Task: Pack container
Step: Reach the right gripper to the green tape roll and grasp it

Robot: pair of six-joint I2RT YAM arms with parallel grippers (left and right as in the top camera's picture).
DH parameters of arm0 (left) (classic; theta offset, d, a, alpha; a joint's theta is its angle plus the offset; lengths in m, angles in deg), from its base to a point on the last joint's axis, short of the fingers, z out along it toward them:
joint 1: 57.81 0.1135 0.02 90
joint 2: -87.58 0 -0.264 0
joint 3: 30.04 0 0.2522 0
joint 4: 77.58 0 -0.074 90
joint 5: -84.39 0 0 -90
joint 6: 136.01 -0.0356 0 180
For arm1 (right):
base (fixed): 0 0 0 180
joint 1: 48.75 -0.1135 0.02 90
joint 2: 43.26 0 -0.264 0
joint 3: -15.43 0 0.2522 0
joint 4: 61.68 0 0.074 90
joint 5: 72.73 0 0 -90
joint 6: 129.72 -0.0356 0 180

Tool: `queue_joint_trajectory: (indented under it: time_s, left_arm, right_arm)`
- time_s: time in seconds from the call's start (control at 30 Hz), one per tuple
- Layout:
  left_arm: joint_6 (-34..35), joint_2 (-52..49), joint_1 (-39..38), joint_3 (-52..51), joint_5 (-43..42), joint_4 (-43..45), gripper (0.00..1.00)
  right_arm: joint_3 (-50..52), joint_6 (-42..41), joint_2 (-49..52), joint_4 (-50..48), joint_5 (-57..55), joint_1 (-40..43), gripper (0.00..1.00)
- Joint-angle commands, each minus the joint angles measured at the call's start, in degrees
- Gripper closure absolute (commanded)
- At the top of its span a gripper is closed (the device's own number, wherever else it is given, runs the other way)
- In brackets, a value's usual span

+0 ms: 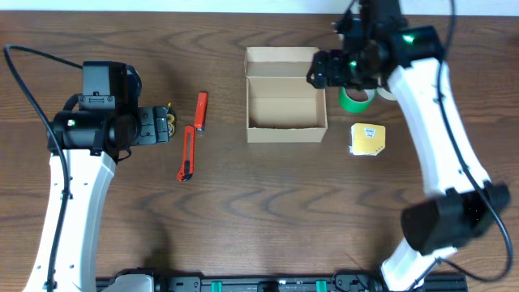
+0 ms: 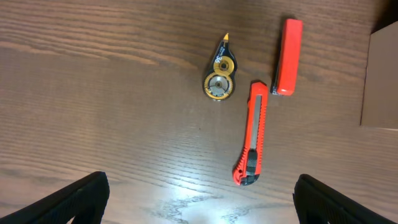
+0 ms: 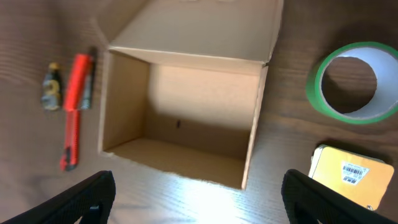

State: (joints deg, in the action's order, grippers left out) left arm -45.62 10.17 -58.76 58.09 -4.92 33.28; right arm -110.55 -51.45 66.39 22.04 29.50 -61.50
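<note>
Right tool [image 3: 198, 210] wide, empty, above open tan cardboard box [image 3: 186, 158] | left tool [image 2: 199, 208] wide, idle | advice: centre over green tape roll [image 3: 351, 116], pinch one wall.

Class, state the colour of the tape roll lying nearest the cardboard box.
The tape roll is green; right wrist view.

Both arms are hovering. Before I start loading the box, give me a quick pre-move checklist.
1. Container lid open: ok.
2. Container interior holds nothing: ok.
3. Left gripper open, holding nothing: ok.
4. Right gripper open, holding nothing: ok.
5. Green tape roll apart from the container: ok.
6. Pale roll, mostly hidden from overhead, free to grasp: cannot tell.
</note>
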Motion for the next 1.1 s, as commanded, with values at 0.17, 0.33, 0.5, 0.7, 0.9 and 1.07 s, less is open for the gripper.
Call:
queue_joint_trajectory:
  time_s: [0.17, 0.33, 0.5, 0.7, 0.9, 1.07]
  left_arm:
    - [-2.1, -0.1, 0.3, 1.2, 1.2, -1.2, 0.05]
    - [-2.1, -0.1, 0.3, 1.2, 1.2, -1.2, 0.05]
    - [-2.1, -0.1, 0.3, 1.2, 1.2, -1.2, 0.05]
    - [-2.1, -0.1, 0.3, 1.2, 1.2, -1.2, 0.04]
    - [-2.1, -0.1, 0.3, 1.2, 1.2, -1.2, 0.05]
    - [-2.1, -0.1, 0.3, 1.2, 1.2, -1.2, 0.05]
  right_arm:
    - [-3.4, -2.0, 10.2, 0.7, -8.6, -0.3, 0.18]
    - [-3.3, -2.0, 13.0, 1.4, -10.8, -0.3, 0.19]
    - [-3.3, -2.0, 14.9, 1.6, -11.0, -0.4, 0.2]
    - [-3.3, -1.7, 15.2, 1.3, -12.3, -0.3, 0.19]
    - [-3.3, -1.3, 15.2, 0.8, -12.9, 1.7, 0.18]
    - [-3.3, -0.8, 15.2, 0.6, -11.8, 4.2, 0.17]
